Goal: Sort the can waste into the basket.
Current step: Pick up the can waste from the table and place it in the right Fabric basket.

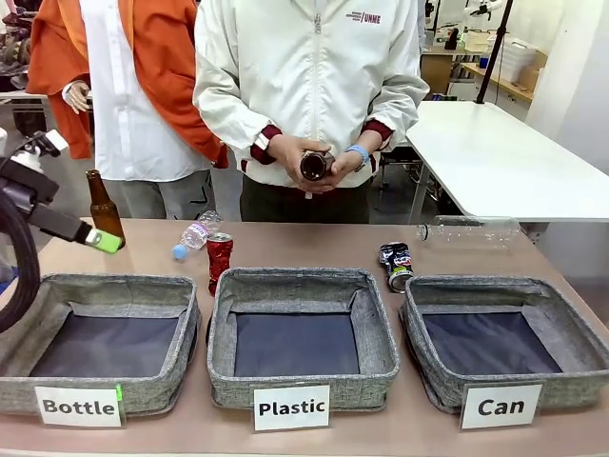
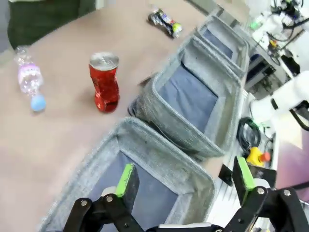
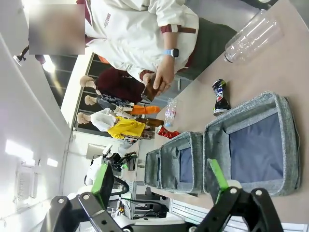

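Nearest, the basket (image 1: 580, 388) labelled "Can" sits rightmost on the surface (image 1: 314, 243). Left end effector (image 2: 183, 176) and right end effector (image 3: 159, 176) both hang spread. Beyond, the crushed dark can (image 1: 396, 266) lies behind the basket's far-left corner; the red can (image 1: 219, 262) stands farther left.

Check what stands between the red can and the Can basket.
The Plastic basket lies between the red can and the Can basket; the red can stands by its far left corner. The crushed dark can lies beside the Can basket's far left corner. Above them, nothing visible blocks.
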You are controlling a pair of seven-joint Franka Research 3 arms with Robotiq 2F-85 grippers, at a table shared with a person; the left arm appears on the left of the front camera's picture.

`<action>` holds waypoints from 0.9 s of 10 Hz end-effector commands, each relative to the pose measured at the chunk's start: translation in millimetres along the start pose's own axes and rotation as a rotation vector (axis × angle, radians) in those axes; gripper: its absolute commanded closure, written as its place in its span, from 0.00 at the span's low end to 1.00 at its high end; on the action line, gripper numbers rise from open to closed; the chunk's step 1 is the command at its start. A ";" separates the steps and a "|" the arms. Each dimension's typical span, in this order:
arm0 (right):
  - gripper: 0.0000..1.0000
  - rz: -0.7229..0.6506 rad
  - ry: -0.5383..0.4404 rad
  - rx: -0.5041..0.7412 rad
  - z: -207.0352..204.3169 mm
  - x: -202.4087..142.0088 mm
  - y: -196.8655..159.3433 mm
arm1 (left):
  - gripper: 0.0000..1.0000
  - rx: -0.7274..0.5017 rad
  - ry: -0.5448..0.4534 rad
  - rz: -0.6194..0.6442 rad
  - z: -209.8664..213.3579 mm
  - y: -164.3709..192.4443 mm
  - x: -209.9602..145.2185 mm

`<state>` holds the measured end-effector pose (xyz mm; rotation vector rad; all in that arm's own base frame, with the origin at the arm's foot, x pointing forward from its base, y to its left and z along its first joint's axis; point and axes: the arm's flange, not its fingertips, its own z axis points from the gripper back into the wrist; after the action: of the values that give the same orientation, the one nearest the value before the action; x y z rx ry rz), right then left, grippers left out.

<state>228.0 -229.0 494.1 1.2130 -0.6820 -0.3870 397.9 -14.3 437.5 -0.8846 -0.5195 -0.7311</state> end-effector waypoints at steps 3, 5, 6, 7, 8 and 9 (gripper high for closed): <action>0.00 0.027 -0.011 0.022 0.0 4.2 1.9 | 0.00 0.001 -0.251 -0.123 -12.9 37.2 60.6; 0.00 0.027 -0.011 0.022 0.0 4.2 1.9 | 0.00 -0.155 -0.203 -0.133 34.6 37.2 51.5; 0.00 0.027 -0.011 0.022 0.0 4.2 1.9 | 0.00 -0.227 -0.143 -0.167 81.8 32.0 24.6; 0.00 0.027 -0.011 0.022 0.0 4.2 1.9 | 0.00 -0.205 -0.169 -0.168 131.0 29.5 -3.3; 0.00 0.027 -0.011 0.022 0.0 4.2 1.9 | 0.00 -0.184 -0.228 -0.163 177.3 31.3 -30.8; 0.00 0.027 -0.011 0.022 0.0 4.2 1.9 | 0.00 -0.131 -0.328 -0.147 216.9 31.7 -54.5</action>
<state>228.9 -228.7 494.1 1.2108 -0.6791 -0.3856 357.8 168.5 496.4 -1.1181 -0.7387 -0.7896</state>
